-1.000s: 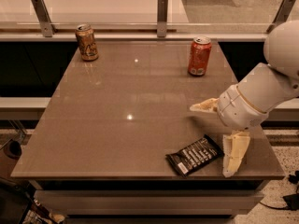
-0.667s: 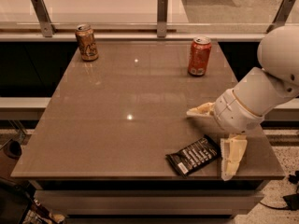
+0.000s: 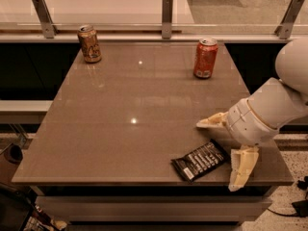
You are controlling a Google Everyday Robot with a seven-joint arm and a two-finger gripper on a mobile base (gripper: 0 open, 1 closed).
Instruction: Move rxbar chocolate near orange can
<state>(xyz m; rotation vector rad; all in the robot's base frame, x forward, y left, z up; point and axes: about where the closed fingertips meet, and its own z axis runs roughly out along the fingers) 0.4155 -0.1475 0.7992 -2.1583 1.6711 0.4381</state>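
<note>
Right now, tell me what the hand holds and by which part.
Nothing. The hand is open at the near right, beside the rxbar chocolate, which lies flat, ungripped.

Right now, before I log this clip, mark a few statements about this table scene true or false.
1. The rxbar chocolate lies flat near the front edge of the table. True.
2. The orange can stands right beside the bar. False: it stands at the far left corner, well apart from the bar.
3. The end effector is open, at the bar's right end. True.
4. The red can is tipped over. False: it stands upright.
</note>
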